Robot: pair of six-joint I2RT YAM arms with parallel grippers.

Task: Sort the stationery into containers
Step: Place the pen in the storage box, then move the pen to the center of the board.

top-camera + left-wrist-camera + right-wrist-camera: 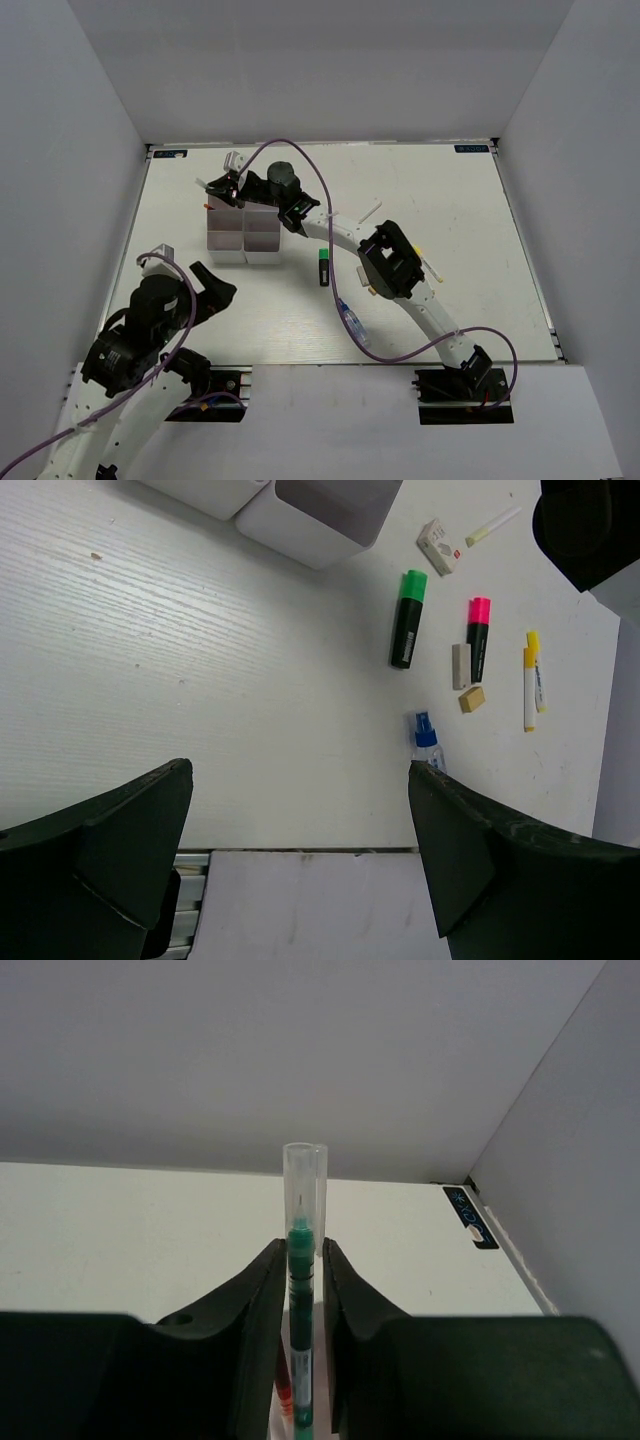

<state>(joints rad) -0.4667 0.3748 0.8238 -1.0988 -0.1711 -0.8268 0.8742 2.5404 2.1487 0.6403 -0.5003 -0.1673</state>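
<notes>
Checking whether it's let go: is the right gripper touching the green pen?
Touching. The right wrist view shows the green pen upright between the fingers of the right gripper, which hug its barrel with no visible gap.

The white translucent organizer box (243,237) has its compartments in two columns. Over its far end a green thin pen (300,1360) with a clear cap stands upright, pinched in the right tool (300,1260). The green-capped highlighter (407,619) lies flat just right of the box, cap end nearer it. Farther out lies the red-capped highlighter (478,638), parallel to the first. A white eraser (460,666) and a tan eraser (472,699) sit beside it. The two yellow-tipped pens (531,680) lie side by side beyond them. The blue-capped glue bottle (427,742) lies past the green highlighter's base. A white stick (492,526) lies well right of the box.
</notes>
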